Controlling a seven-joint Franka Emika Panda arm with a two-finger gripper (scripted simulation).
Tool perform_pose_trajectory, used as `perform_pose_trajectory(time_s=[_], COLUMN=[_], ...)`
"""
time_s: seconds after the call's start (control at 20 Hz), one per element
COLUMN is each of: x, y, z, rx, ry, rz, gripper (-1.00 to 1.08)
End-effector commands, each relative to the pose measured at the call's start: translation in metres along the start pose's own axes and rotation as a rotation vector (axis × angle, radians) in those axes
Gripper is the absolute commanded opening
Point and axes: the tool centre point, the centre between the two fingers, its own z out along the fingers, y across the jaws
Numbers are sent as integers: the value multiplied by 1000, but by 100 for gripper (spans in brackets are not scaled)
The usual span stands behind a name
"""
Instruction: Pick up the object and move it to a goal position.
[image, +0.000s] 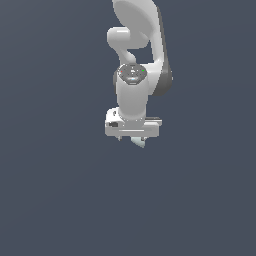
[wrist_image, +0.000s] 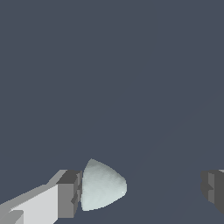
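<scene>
The object (wrist_image: 103, 186), a small pale grey-green lump shaped like a rounded cone, is sitting between the fingers of the claw. In the wrist view its flat, broad end is lying against the dark pad of one finger (wrist_image: 70, 194), touching it or so close that no gap is showing, and its rounded tip is pointing across toward the other finger (wrist_image: 213, 189). That second finger is standing well apart from the object, with a wide stretch of plain dark background showing between the tip and its pad. So the jaws are spread wide, far wider than the object, and they are not clamping it: only one side is meeting it.

In the exterior view the object (image: 138, 142) is peeking out just under the gripper (image: 131, 138), toward the exterior view's right of the hand's underside, with only a pale sliver of it showing. The white arm (image: 132, 97) is reaching straight down above it, wrist over hand. Whether the object is resting on the dark grey surface (image: 50, 200) or hanging off it, the pictures are not telling.
</scene>
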Motion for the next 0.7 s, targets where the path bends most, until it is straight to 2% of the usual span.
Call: perform_pose_trajectory(time_s=[0.0,0.65], x=[0,2], y=[0,-2], z=[0,2], rx=[0,14], ry=[0,4], rz=[0,-6], gripper=[100,100])
